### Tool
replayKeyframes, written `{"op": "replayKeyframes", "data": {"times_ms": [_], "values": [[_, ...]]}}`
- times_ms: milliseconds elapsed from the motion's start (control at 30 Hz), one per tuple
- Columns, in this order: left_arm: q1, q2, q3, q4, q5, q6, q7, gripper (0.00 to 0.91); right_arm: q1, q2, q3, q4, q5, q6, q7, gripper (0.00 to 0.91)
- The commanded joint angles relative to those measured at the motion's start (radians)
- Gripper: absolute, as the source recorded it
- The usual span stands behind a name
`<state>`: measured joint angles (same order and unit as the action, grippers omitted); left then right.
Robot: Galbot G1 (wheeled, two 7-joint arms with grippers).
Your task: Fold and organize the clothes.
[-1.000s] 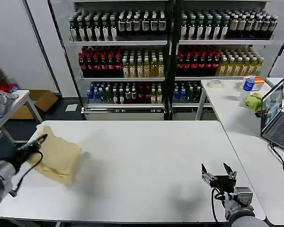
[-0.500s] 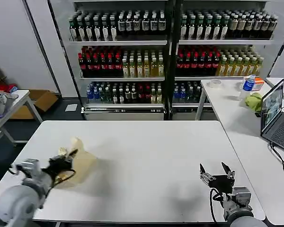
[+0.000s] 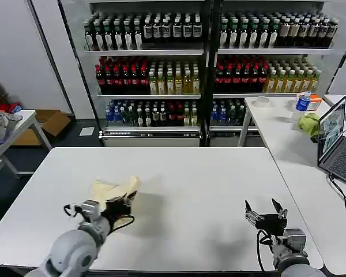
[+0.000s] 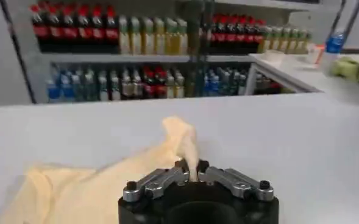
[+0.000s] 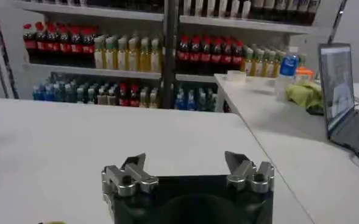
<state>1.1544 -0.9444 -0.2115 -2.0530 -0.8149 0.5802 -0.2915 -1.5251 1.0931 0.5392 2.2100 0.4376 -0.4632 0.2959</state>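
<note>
- Garment [image 3: 111, 190]: pale cream-yellow, soft and wrinkly, bunched in a loose heap on the left half of the white tabletop [image 3: 190, 173], just ahead of the left arm.
- Handling guess: light and limp, with no stiffness. It will drape and sag from any single pinch point, and loose layers are likely to slide over each other on the smooth tabletop.
- Low risk of damage. The real risk looks like catching several layers at once, or losing a thin edge from the pinch.
- Best hold, in my view: an outer edge or corner, single layer, so the cloth can be spread flat before folding. Two spread-out corners would need both arms.
- Left tool [image 4: 194, 175]: jaws together, clamped on a raised ridge of the cloth. In the left wrist view a peak of fabric stands up from between the fingers [image 4: 167, 178], and the rest trails flat to one side.
- Whether that pinch holds one layer or a bundle, cannot tell.
- Left arm pose: reaching over the near left part of the tabletop, forearm well above the surface, tool [image 3: 120, 203] pointing toward the centre.
- Right tool [image 3: 266, 216]: jaws wide apart, holding nothing, hovering over the near right part of the tabletop, well apart from the garment.
- Right arm looks idle, with its fingers [image 5: 128, 175] pointing forward toward the shelves.
</note>
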Motion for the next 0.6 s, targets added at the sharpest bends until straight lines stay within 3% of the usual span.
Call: {"op": "replayKeyframes", "data": {"times_ms": [33,200,433,467,533,567,600], "values": [[-0.196,-0.180,0.204,0.153,-0.213,-0.002,-0.090,0.010,0.015,0.004,0.001,-0.016,0.003,0.001,-0.001,0.907],[-0.290,-0.288,0.257,0.265,-0.247,-0.003,-0.102,0.020,0.031,-0.004,-0.001,-0.033,0.008,0.003,-0.003,0.907],[-0.349,-0.362,0.313,0.331,-0.250,-0.004,-0.099,0.020,0.048,-0.019,0.006,-0.042,0.025,0.001,-0.005,0.907],[-0.352,-0.366,0.318,0.338,-0.247,-0.004,-0.098,0.091,0.047,-0.022,0.008,-0.041,0.025,0.000,-0.007,0.907],[-0.361,-0.378,0.331,0.352,-0.230,-0.004,-0.079,0.484,0.047,-0.025,0.009,-0.041,0.024,0.001,-0.008,0.907],[-0.362,-0.380,0.334,0.357,-0.215,-0.004,-0.072,0.907,0.049,-0.027,0.010,-0.042,0.024,0.002,-0.009,0.907],[-0.362,-0.386,0.331,0.363,-0.207,-0.004,-0.057,0.907,0.052,-0.029,0.009,-0.043,0.024,0.004,-0.007,0.907]]}}
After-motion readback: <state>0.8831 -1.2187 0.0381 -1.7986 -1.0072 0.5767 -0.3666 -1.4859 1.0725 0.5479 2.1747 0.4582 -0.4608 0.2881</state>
